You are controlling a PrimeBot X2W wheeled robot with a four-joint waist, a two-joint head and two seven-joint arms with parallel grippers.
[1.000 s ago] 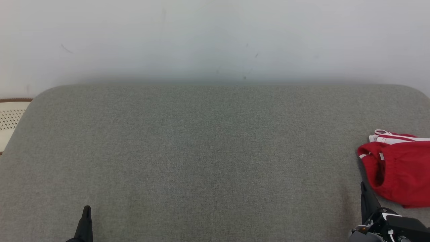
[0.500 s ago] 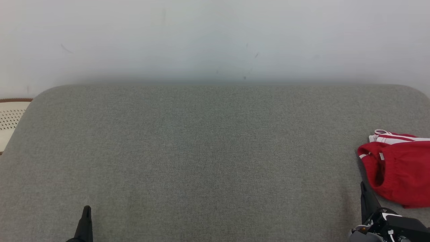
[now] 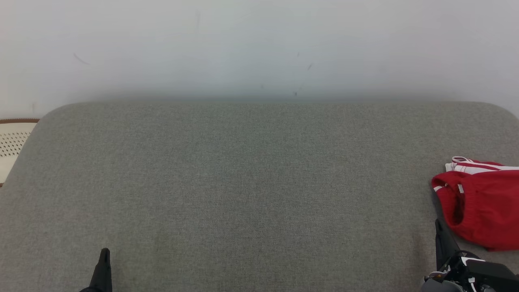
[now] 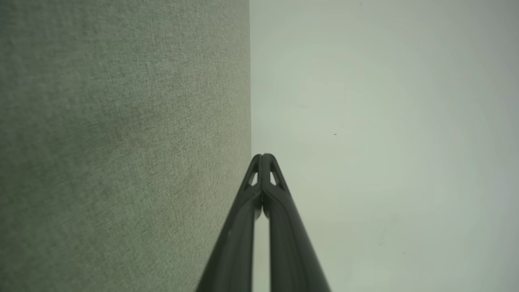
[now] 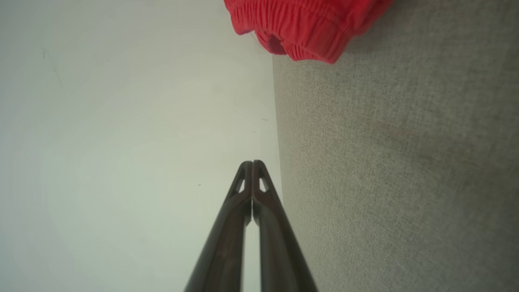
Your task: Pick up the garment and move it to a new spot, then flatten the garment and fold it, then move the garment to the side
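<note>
The red garment (image 3: 480, 202) lies bunched at 3 o'clock on the grey cushion (image 3: 243, 182) in the head view. The right gripper (image 3: 437, 224), at 5 o'clock just beside it, is closed and empty; the left gripper (image 3: 104, 252), at 7 o'clock, is closed on nothing

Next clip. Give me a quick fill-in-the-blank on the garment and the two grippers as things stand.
1. The garment is mostly ____ with white stripes.
2. It lies on the grey cushion, at the robot's ____ side.
3. The left gripper and the right gripper are both ____, holding nothing.
Missing words: red; right; shut.
</note>
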